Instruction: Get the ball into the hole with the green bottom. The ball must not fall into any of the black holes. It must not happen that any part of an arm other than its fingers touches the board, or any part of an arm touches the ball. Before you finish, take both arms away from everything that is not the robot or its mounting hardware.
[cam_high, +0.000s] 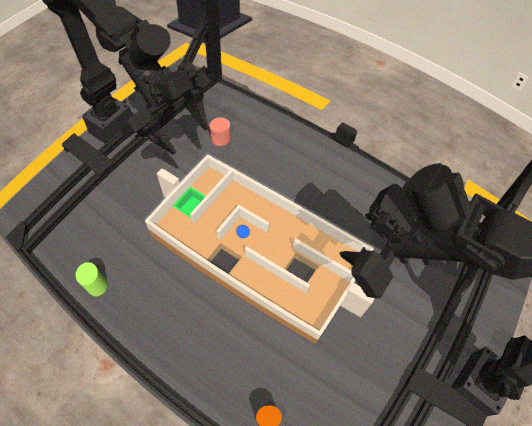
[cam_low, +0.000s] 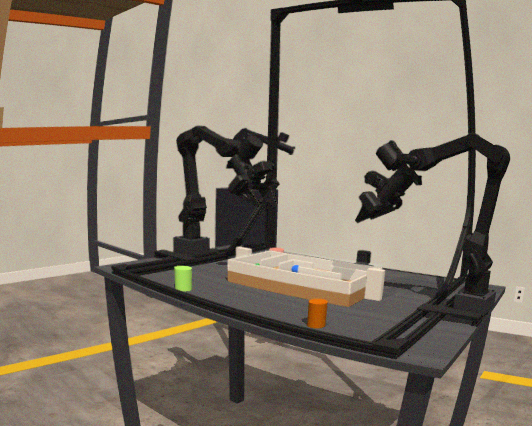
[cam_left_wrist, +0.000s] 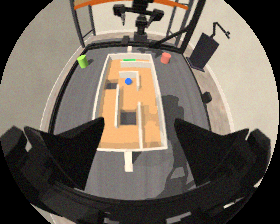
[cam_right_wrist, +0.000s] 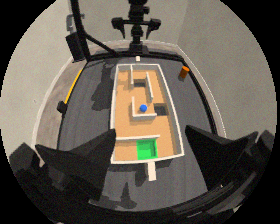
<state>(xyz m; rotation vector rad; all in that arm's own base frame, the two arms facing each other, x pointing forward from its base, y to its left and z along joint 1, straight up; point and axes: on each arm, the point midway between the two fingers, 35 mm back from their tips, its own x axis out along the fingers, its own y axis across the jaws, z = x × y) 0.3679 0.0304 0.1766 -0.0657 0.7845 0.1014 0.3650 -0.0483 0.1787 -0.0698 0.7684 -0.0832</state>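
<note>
The maze board (cam_high: 260, 245) lies in the middle of the table. The blue ball rests on its tan floor inside an L-shaped inner wall; it also shows in the left wrist view (cam_left_wrist: 129, 80) and the right wrist view (cam_right_wrist: 143, 107). The green-bottomed hole (cam_high: 189, 201) is in the middle of the board's end towards the right arm. One black hole lies by the near side, the other near the middle of the board's width. My left gripper (cam_high: 362, 272) (cam_low: 367, 210) is open and empty, high above the board's far end. My right gripper (cam_high: 185, 131) is open and empty, high above the green-hole end.
White handle blocks stick out at both board ends (cam_high: 167, 180) (cam_high: 360, 300). A salmon cylinder (cam_high: 220, 131), a lime cylinder (cam_high: 91, 279) and an orange cylinder (cam_high: 268, 415) stand on the table around the board. A small black block (cam_high: 346, 134) sits at the table's back edge.
</note>
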